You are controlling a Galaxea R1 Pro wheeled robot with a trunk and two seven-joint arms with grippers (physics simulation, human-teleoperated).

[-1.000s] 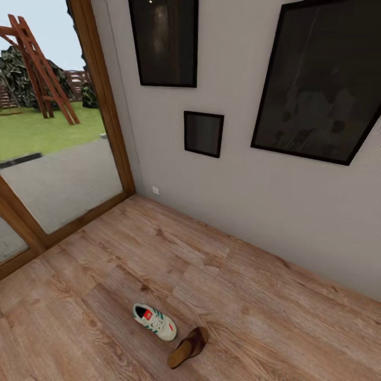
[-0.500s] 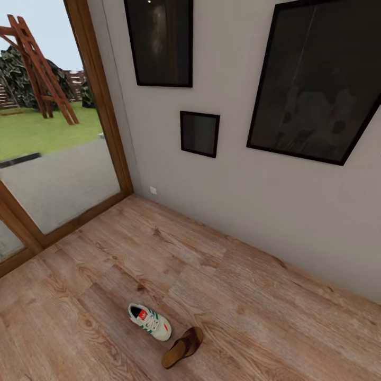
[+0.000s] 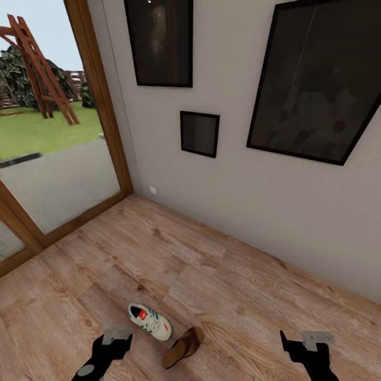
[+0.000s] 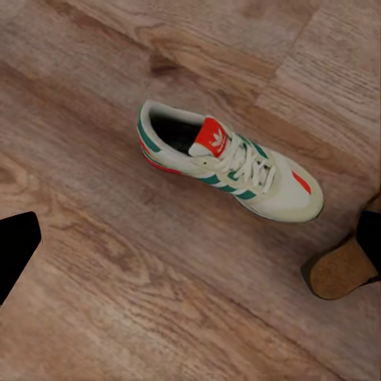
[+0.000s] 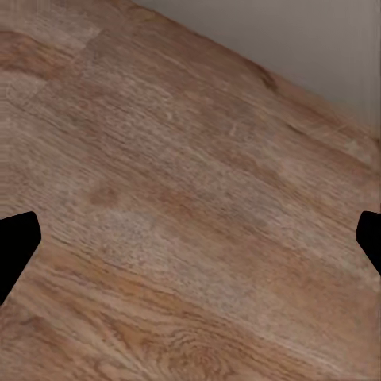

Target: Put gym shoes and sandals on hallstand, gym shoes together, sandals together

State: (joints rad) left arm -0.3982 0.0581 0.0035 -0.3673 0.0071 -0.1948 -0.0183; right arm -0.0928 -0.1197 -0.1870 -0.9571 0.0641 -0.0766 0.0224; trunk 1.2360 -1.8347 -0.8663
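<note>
Corridor corner, light brown wood-grain plank floor (image 3: 227, 286) running up to a pale grey wall (image 3: 233, 174). On the wall hang three dark pictures in black frames: a tall one (image 3: 159, 42), a small square one (image 3: 199, 133) below it, and a large tilted one (image 3: 317, 79) to the right. At left a tall glass door in a brown wooden frame (image 3: 100, 100) looks out on grey paving, green lawn and a reddish wooden ladder-like stand (image 3: 37, 69). On the floor, near the lower middle of the head view, lies one white lace-up gym shoe (image 3: 150, 321) with green side stripes and red tongue patch, upright on its sole, toe pointing right and toward the robot. Just beside its toe lies one dark reddish-brown sandal (image 3: 182, 347) with tan sole, apart from the shoe by a narrow gap. Both rest on the floor. The left gripper (image 3: 117, 338), black with a grey block at the wrist, hovers low just left of the gym shoe, not touching it; the left wrist view shows the shoe (image 4: 230, 171) between its widely spread fingertips (image 4: 14, 250), with the sandal's tan heel end (image 4: 343, 270) at the edge. The right gripper (image 3: 301, 344) hangs well to the right of the sandal over bare planks (image 5: 182, 206), fingers (image 5: 14, 246) likewise spread wide, holding nothing.
</note>
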